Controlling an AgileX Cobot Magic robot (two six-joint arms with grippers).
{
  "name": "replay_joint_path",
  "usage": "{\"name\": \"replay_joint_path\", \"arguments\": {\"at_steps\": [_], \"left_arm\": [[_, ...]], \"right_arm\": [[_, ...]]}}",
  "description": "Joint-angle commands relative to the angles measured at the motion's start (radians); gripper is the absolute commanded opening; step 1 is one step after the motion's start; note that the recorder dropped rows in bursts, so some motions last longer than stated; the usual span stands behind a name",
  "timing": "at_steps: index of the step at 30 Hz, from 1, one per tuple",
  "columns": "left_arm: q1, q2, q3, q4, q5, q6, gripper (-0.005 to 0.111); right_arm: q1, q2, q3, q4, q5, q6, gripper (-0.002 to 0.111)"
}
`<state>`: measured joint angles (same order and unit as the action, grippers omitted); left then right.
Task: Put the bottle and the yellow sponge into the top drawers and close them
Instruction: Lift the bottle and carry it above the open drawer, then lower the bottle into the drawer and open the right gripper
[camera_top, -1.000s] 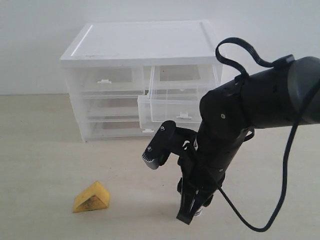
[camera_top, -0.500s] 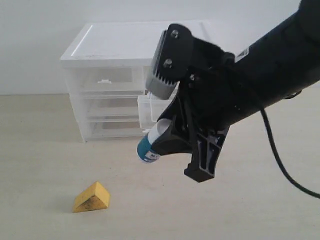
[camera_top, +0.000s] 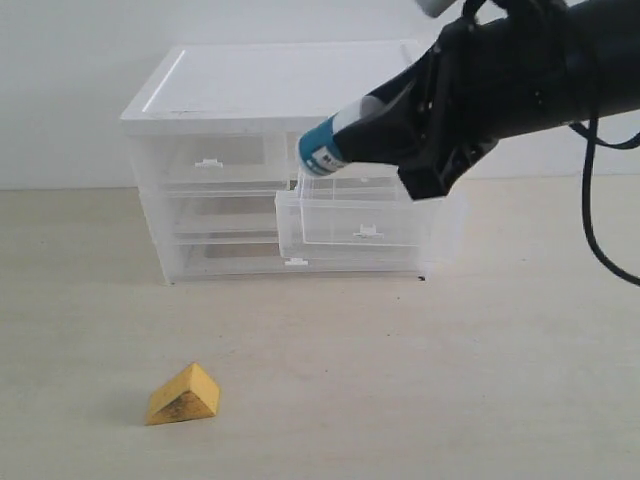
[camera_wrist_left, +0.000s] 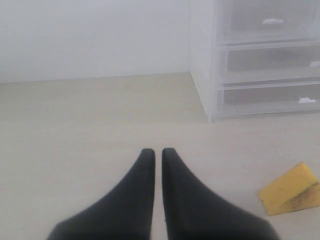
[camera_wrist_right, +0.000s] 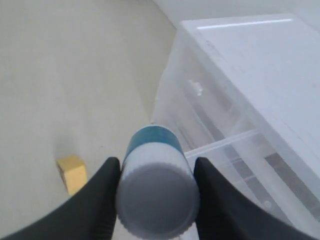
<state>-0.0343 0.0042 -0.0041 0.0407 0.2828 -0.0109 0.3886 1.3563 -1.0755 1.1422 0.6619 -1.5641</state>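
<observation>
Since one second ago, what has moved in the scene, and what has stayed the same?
The right gripper rose from low at the table toward the cabinet, carrying the bottle; the bottle now hangs roughly over the pulled-out top right drawer. Unchanged: the yellow sponge lies in the same spot and that drawer is still open.

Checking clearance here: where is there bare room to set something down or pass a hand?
Bare table between the sponge and the cabinet, and right of the sponge before the open drawer; the cabinet's top is bare too. Crowded above that drawer, where the right gripper holds the bottle.
</observation>
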Motion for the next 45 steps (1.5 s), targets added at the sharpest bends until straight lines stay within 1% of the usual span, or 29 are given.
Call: {"name": "replay_joint_path", "arguments": {"at_steps": [1, 4, 8, 12, 15, 20, 26, 34, 35, 37, 42, 45], "left_arm": [[0.004, -0.004, 0.004, -0.01, -0.003, 0.0, 0.004], [0.004, -0.004, 0.004, -0.01, -0.003, 0.0, 0.004], [0.004, -0.004, 0.004, -0.01, -0.003, 0.0, 0.004], [0.004, -0.004, 0.004, -0.01, -0.003, 0.0, 0.004], [0.004, -0.004, 0.004, -0.01, -0.003, 0.0, 0.004], [0.004, -0.004, 0.004, -0.01, -0.003, 0.0, 0.004], [0.004, -0.004, 0.004, -0.01, -0.003, 0.0, 0.004], [0.004, -0.004, 0.004, -0.01, -0.003, 0.0, 0.004], [0.004, -0.004, 0.004, -0.01, -0.003, 0.0, 0.004], [0.004, -0.004, 0.004, -0.01, -0.003, 0.0, 0.004], [0.004, -0.004, 0.004, -0.01, -0.003, 0.0, 0.004], [0.004, -0.004, 0.004, -0.01, -0.006, 0.0, 0.004]], "right_arm": [[-0.082, 0.001, -0.006, 0.121, 0.014, 0.132, 0.0], [-0.115, 0.032, -0.021, 0.136, 0.017, 0.313, 0.0], [-0.12, 0.104, -0.081, 0.134, 0.115, 0.448, 0.0], [-0.12, 0.178, -0.143, 0.116, 0.108, 0.6, 0.0], [-0.12, 0.22, -0.172, 0.098, 0.109, 0.677, 0.0], [-0.12, 0.274, -0.174, 0.098, 0.093, 0.773, 0.0], [-0.12, 0.3, -0.183, 0.096, 0.076, 0.827, 0.0], [-0.12, 0.327, -0.183, 0.087, 0.034, 0.834, 0.001], [-0.12, 0.329, -0.183, 0.085, 0.034, 0.834, 0.004], [-0.12, 0.331, -0.183, 0.065, 0.023, 0.844, 0.014], [-0.12, 0.331, -0.183, 0.048, -0.004, 0.855, 0.048], [-0.12, 0.331, -0.183, 0.048, -0.031, 0.855, 0.064]]}}
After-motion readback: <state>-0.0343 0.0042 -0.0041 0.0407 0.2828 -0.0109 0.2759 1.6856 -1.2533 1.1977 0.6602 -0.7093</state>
